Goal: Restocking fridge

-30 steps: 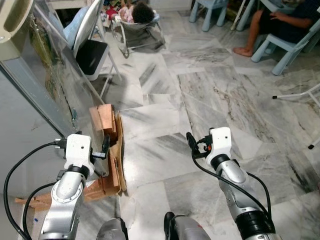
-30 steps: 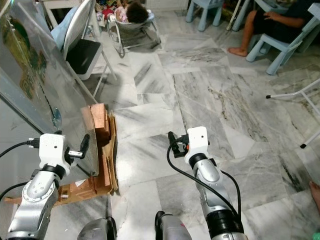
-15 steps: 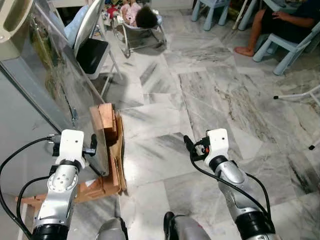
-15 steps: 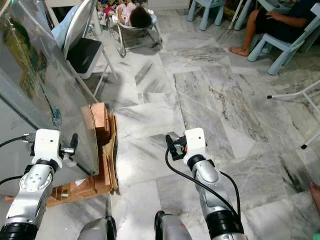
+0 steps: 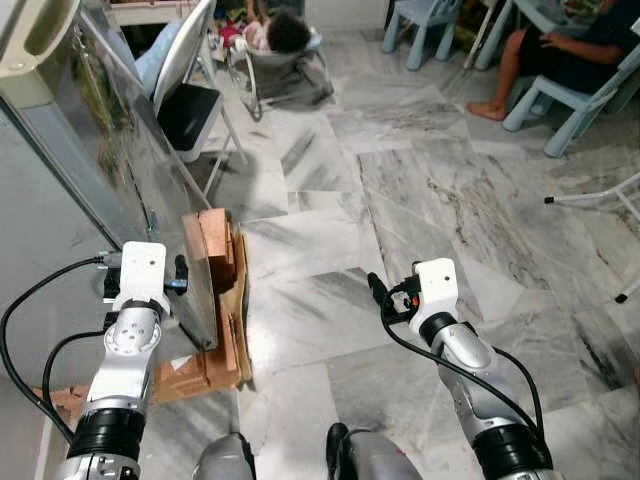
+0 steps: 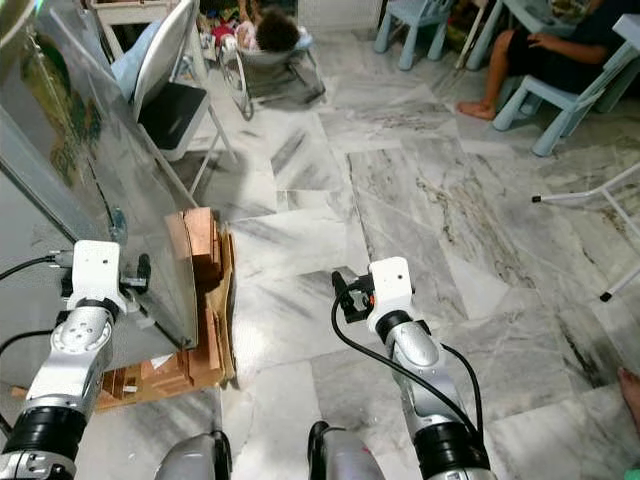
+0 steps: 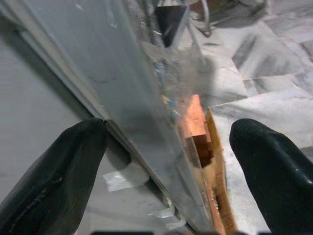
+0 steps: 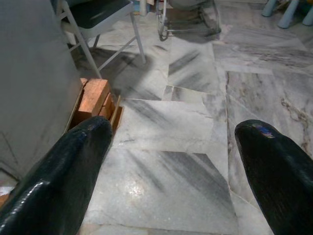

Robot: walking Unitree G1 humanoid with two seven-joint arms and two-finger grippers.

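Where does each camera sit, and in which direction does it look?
Head eyes: on the head, looking down at the marble floor and fridge door; both arms show.
Left wrist: on the left arm, looking along the open left gripper, which straddles the door's edge.
Right wrist: on the right arm, looking along the open right gripper over the floor.
All views share the wooden blocks.

You are seeing the left gripper (image 7: 166, 161) reaching forward and lowering along the edge of the silver fridge door (image 5: 130, 190), its open fingers now straddling that edge, while the head camera is tilting slightly upward.
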